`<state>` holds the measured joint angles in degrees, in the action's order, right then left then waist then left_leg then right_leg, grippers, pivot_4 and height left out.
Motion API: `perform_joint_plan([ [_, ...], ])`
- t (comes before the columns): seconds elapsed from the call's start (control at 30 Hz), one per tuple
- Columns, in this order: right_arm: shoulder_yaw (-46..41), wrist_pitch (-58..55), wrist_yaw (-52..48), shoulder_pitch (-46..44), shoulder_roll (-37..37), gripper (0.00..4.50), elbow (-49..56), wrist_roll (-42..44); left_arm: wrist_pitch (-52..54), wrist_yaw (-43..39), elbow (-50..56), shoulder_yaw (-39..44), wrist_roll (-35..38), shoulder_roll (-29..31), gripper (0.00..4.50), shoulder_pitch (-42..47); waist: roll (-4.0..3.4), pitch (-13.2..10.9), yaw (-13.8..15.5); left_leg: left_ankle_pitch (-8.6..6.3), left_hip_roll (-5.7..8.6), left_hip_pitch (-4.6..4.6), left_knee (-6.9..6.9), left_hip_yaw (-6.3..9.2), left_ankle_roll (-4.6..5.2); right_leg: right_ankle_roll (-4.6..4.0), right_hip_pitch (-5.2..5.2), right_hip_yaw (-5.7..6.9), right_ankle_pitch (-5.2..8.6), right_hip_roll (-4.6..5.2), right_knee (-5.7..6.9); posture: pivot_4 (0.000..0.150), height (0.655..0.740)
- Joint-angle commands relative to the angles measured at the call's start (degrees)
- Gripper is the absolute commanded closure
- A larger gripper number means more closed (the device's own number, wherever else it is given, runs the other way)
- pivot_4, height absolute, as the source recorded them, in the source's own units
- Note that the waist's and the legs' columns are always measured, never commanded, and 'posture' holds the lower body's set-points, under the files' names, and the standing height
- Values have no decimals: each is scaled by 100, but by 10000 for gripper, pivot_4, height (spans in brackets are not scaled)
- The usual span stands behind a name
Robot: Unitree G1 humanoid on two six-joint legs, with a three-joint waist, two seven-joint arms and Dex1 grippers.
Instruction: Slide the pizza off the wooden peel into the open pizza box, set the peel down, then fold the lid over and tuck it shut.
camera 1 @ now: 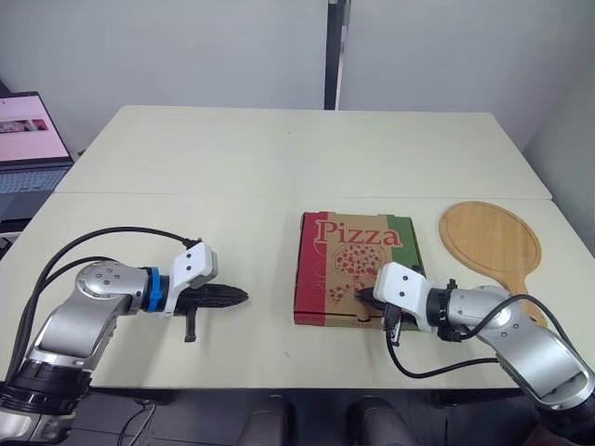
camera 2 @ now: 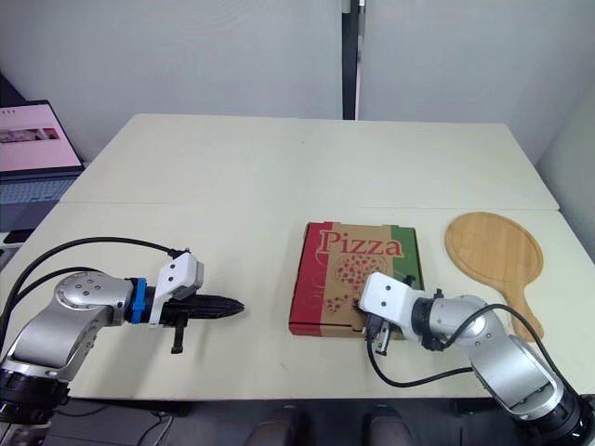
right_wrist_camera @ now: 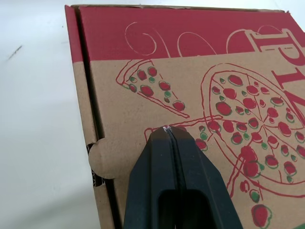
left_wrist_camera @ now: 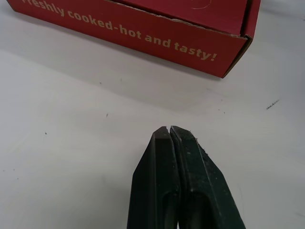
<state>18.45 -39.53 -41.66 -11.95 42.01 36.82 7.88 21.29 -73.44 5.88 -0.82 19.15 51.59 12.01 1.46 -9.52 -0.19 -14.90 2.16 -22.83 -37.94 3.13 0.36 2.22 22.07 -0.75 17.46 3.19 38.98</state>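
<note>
Left eye view: the pizza box (camera 1: 356,269) lies closed near the front edge of the desk (camera 1: 232,167), with the wooden peel (camera 1: 490,238) flat just to its right. The right gripper (camera 1: 363,297), fingers pressed together and holding nothing, sits over the lid's near edge. The left gripper (camera 1: 237,296), likewise closed and empty, points at the box from its left, apart from it.

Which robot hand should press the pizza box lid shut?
Probably the right hand: shut, it sits over the front edge of the red and brown cardboard pizza box. The left hand is apart, over the white table.
</note>
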Motion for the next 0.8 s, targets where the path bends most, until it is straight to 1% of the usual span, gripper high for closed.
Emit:
perform_joint_plan([
  [0.03,-155,155,90,143,-179,44790,-111,73,10,34,143,42,80,-4,45000,125,-1,0,-16,0,-1,1,0,0,0,0,1,-1,0,-1,1,1500,7318],
  [0.37,-1034,421,94,361,-400,44790,124,485,-13,204,98,159,102,-34,45000,134,-4,-3,-3,0,0,-4,1,-2,0,0,5,-1,0,-1,1,1500,7318],
  [0.43,-1383,404,125,431,-427,44790,241,644,-77,351,48,255,70,-58,45000,139,-5,-4,-1,0,0,-5,1,-2,0,0,5,-2,0,-1,1,1500,7318],
  [0.53,-2074,463,169,704,-401,44790,386,861,-100,667,-90,492,80,-140,45000,164,-5,-4,7,0,0,-7,1,-2,0,0,6,-2,0,0,1,1500,7318],
  [0.63,-2868,664,92,1277,-256,44790,394,907,-208,942,-207,869,182,-259,45000,95,-4,-4,14,0,0,-7,1,-1,0,0,4,0,0,0,0,1500,7318],
  [0.73,-3771,1377,-124,2073,-68,44790,30,703,-355,1043,-361,1284,155,-163,45000,-272,-4,-4,21,0,2,-8,2,-3,0,0,3,-2,0,2,-3,1500,7318],
  [0.77,-4130,1677,-301,2363,32,44790,-169,665,-449,1117,-387,1411,76,-130,45000,-442,-4,-4,21,0,2,-6,5,-4,0,0,1,-4,0,2,-3,1500,7318],
  [0.8,-4510,1728,-532,2589,144,44790,-364,778,-479,1261,-420,1518,-64,-72,45000,-631,-6,-5,18,0,2,-6,5,-4,0,0,2,-3,0,2,-3,1500,7318],
])
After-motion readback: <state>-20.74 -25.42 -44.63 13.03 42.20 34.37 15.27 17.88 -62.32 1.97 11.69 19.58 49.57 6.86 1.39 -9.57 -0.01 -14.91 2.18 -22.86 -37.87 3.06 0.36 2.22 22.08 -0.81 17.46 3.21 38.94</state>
